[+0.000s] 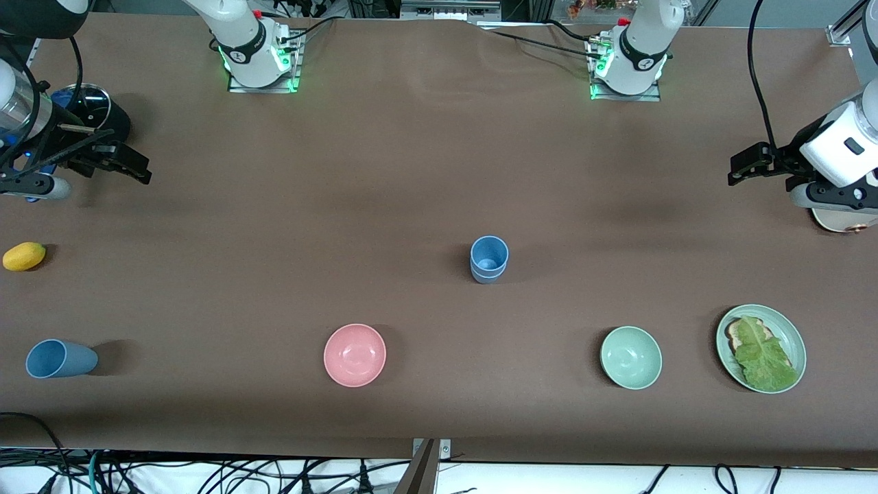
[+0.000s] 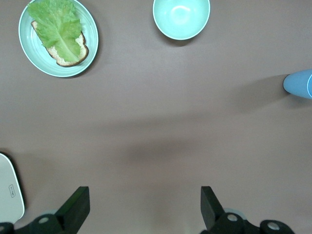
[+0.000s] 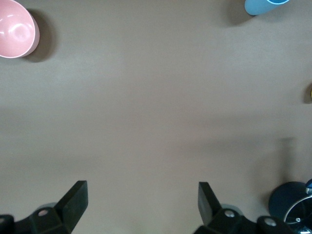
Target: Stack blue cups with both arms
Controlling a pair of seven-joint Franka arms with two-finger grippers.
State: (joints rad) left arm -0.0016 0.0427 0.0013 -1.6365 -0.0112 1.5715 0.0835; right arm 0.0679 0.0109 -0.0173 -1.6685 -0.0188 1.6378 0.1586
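Waiting with jaws wide open and nothing held — left gripper point(image 1: 739, 167) and right gripper point(image 1: 130, 165), each up over its own end of the table.

Stacked blue cups point(image 1: 489, 259) stand mid-table, well apart from both; a third blue cup point(image 1: 60, 359) stands upright (toward the right gripper's end) — pink bowl point(image 1: 354, 355) between.

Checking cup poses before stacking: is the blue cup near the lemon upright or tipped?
Upright. The cup stands on its base on the table, its open mouth facing up.
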